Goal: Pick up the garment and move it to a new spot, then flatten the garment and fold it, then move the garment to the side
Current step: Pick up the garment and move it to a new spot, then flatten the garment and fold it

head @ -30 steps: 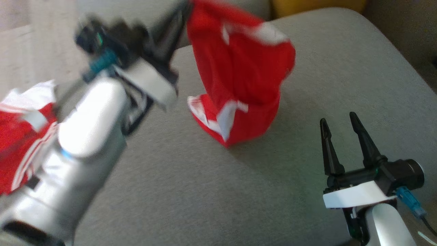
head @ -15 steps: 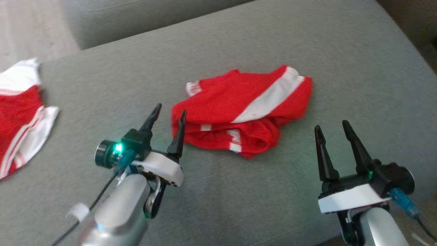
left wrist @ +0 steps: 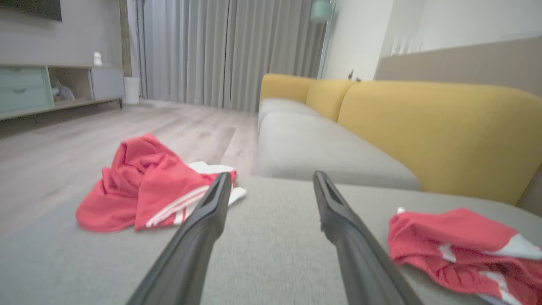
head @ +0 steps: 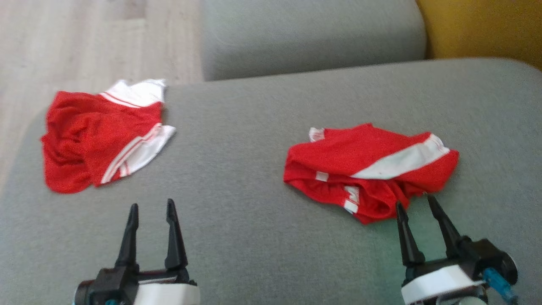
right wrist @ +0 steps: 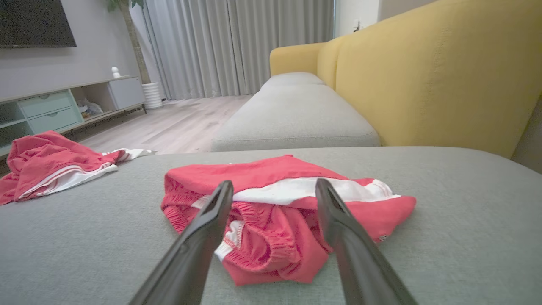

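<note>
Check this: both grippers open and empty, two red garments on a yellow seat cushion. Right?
No: the seat cushion is grey, as the right wrist view shows; the backrest is yellow. Left gripper and right gripper are open and empty; red shorts and another red garment lie there.

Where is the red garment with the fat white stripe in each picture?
Head view: the garment lies right of centre, just ahead of the right gripper.
Left wrist view: bottom right corner.
Right wrist view: in the middle, slightly below centre.
Shared landmark: the other red garment, left of it in every view.
</note>
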